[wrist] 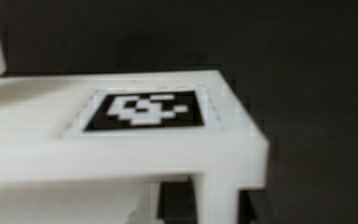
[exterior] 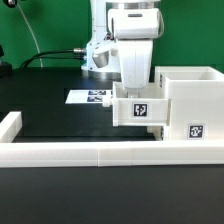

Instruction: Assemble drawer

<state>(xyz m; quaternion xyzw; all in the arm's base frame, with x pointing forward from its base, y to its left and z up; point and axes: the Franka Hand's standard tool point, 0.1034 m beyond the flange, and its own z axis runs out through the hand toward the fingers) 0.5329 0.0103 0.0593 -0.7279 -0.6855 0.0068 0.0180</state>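
The large white drawer housing (exterior: 190, 95) stands at the exterior view's right, with a square tag (exterior: 194, 130) on its front. A small white tray (exterior: 138, 108) with a tag on its face sits right against the housing's left side. My gripper (exterior: 138, 88) comes down on the tray from above. In the wrist view the tray (wrist: 87, 150) and its tag (wrist: 149, 110) fill the picture. My gripper's pale fingertips are inside the tray, shut on it. A small white knob sticks out from the tray's left end in the exterior view.
The long low white border rail (exterior: 90, 152) runs along the front and up the exterior view's left side (exterior: 10, 125). The marker board (exterior: 88, 97) lies flat on the black table behind the tray. A black cable trails at the back left.
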